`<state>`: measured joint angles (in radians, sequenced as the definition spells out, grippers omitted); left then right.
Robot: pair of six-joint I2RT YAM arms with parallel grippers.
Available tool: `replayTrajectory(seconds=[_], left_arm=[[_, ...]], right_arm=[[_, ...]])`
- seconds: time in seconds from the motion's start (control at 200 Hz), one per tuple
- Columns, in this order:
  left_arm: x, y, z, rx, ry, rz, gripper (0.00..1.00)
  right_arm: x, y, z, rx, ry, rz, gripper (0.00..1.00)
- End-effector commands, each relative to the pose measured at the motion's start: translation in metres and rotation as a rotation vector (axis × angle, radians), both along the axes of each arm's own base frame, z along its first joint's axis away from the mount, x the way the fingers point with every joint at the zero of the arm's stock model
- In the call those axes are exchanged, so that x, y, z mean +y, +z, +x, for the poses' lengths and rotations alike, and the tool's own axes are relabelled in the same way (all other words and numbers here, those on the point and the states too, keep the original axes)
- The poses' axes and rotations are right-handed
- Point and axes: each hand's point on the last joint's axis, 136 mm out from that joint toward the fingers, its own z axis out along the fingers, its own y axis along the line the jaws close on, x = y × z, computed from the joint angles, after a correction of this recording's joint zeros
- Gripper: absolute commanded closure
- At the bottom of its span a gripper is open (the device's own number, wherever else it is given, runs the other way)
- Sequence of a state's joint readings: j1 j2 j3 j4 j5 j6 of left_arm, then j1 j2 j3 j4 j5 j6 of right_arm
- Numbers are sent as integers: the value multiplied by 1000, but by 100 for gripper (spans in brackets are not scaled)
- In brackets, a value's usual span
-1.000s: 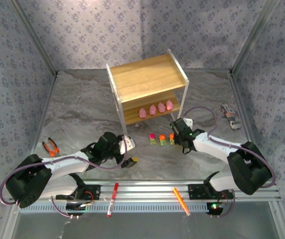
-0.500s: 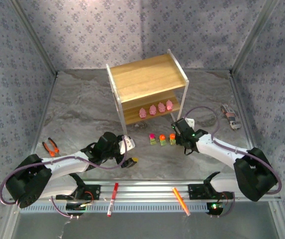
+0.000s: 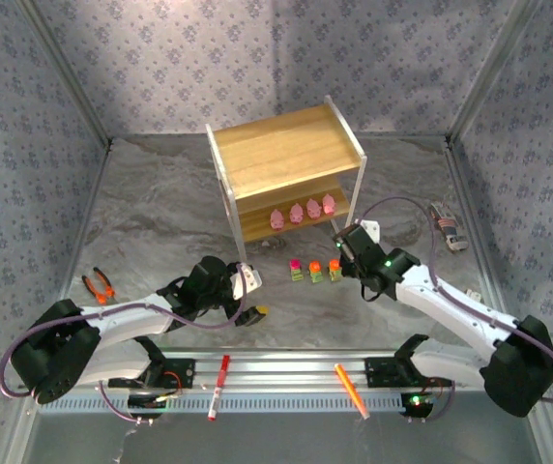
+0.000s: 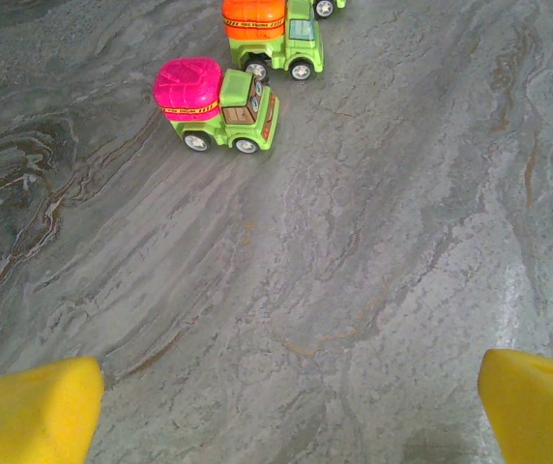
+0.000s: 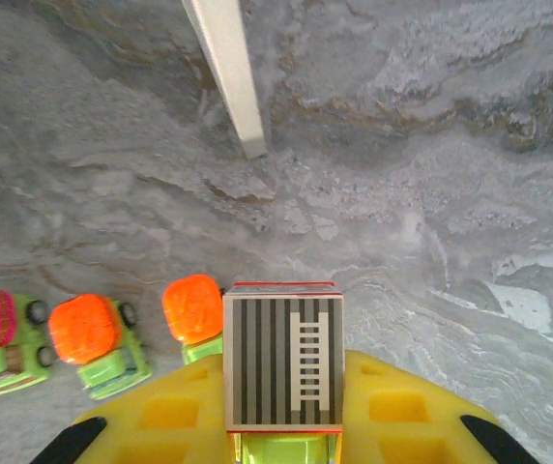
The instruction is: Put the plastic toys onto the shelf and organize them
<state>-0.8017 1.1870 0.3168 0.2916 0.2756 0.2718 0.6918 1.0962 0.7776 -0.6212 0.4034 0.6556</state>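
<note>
Grey-topped truck (image 5: 282, 372) — in right gripper (image 5: 282, 418)

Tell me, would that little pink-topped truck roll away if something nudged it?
The pink-topped truck stands on its wheels, so a nudge along its length would probably send it rolling. It looks like hard glossy plastic: likely stiff, light, somewhat slippery. Its bulky top may tip it if pushed sideways.

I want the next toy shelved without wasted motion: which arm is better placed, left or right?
Right. The right fingers clamp the striped-top truck, close beside a leg of the shelf. The left fingers stand open and empty, nearer the front edge of the table.
</note>
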Motion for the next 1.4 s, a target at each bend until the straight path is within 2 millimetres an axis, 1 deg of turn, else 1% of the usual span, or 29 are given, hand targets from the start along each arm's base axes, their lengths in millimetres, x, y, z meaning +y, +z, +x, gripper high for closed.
replayTrajectory(seconds=[0.0,0.155,0.3,0.33,0.355,0.365,0.38,0.505,0.894,1.059,1.199,1.279,1.394], left_arm=[[-8,10,3,-29,-18,-22,0],[-7,10,3,-29,-16,-21,0],[-7,10,3,-29,-18,-21,0],[-7,10,3,-29,-19,-21,0],[-7,10,3,-30,-19,-21,1],[-7,10,2,-29,-20,-20,0],[-7,10,2,-29,-20,-20,1],[-7,10,3,-31,-17,-22,0],[-7,11,2,-34,-22,-23,0],[-6,13,1,-36,-21,-27,0],[-4,15,3,-39,-7,-23,0],[-2,18,3,-37,-2,-18,1],[1,22,2,-18,2,-12,0]], right_arm=[[-6,23,-10,-3,4,-42,78],[5,58,-12,-39,56,-55,78],[13,102,-13,-91,90,-67,78],[14,111,-13,-102,121,-87,78],[14,114,-14,-102,128,-96,78],[15,124,-13,-118,128,-84,78],[16,130,-13,-128,130,-80,78],[17,158,-13,-160,149,-65,78],[36,230,-14,-263,241,-12,78],[50,259,-7,-309,284,-24,78],[63,285,3,-354,341,-56,78],[70,294,9,-364,363,-75,78],[76,301,18,-350,383,-79,77]])
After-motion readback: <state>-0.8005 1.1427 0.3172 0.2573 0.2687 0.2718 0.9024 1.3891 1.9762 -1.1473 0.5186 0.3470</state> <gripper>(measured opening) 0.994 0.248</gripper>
